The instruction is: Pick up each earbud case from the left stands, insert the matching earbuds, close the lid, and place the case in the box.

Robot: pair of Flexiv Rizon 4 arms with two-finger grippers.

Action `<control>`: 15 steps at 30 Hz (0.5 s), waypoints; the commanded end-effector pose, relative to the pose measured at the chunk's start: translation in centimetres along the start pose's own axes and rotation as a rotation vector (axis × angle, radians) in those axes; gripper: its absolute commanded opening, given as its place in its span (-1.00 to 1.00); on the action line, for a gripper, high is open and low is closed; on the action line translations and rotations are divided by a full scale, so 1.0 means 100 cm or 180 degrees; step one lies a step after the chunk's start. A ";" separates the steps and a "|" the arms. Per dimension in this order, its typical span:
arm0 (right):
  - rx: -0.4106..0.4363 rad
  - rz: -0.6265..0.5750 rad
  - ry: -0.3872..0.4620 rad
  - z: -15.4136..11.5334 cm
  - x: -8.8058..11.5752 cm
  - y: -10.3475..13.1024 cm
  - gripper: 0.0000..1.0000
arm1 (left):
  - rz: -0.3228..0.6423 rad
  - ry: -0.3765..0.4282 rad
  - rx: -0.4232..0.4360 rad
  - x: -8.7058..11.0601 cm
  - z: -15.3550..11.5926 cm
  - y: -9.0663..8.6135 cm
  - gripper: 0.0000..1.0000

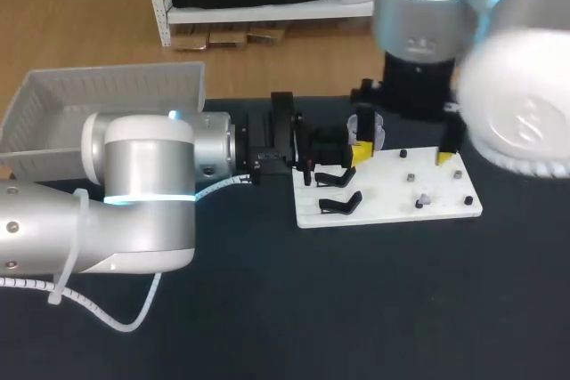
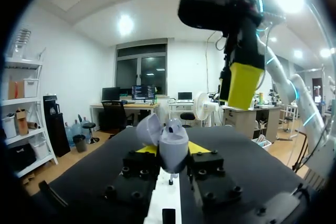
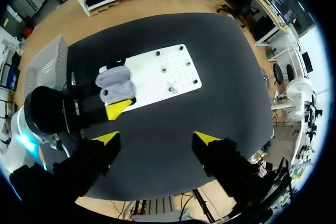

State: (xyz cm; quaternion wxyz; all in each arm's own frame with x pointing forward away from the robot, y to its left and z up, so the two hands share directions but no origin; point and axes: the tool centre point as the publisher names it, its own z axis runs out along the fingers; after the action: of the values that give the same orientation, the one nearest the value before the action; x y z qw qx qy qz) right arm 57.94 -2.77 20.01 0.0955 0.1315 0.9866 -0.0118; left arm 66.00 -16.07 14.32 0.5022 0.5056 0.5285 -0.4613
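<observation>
Reader: Left arm [image 1: 134,202], nearest the lens at lower left of the head view: what does it carry?

Legend: The left gripper [image 2: 171,149] lies at frame centre, over the left edge of the white board [image 1: 392,213]. Its fingers are closed on the case [image 2: 167,139] from two sides. The case lid is open and tilted back.

Reader: And the right gripper [image 3: 156,139]?

Legend: It is at upper right of the head view, above the board's upper right corner. Its fingers are spread wide and hold nothing.

Reader: How far along is the task?

Legend: Early, by judgement. One case is lifted and opened, and both black stands [image 1: 341,205] at the board's left are bare. Where a second case is cannot be told. A white bud [image 2: 174,126] seems to sit in the case, but whether both are seated cannot be told. A small pale piece [image 1: 425,196], likely another bud, rests on the board right of centre.

Reader: What remains?

Legend: Finishing the insertion, closing the lid, and carrying the case to the box [image 1: 53,104] at upper left, where no case shows.
</observation>
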 end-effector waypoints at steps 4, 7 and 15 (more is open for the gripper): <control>-0.0385 0.0077 -0.0507 0.007 0.014 -0.034 1.00 | 0.0015 -0.0025 -0.0031 0.001 0.000 -0.002 -1.00; -0.0368 0.0123 -0.0528 0.010 0.018 -0.042 1.00 | 0.0015 -0.0025 -0.0031 0.001 0.000 -0.002 -1.00; -0.0215 0.0122 -0.0571 0.015 0.021 -0.046 1.00 | 0.0015 -0.0025 -0.0031 0.001 0.000 -0.002 -1.00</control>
State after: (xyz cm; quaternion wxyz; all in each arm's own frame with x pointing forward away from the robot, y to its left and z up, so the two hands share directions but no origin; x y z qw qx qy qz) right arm 55.27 -6.48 18.36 0.1680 0.1465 0.9748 0.0050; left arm 66.00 -16.08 14.32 0.5021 0.5056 0.5286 -0.4613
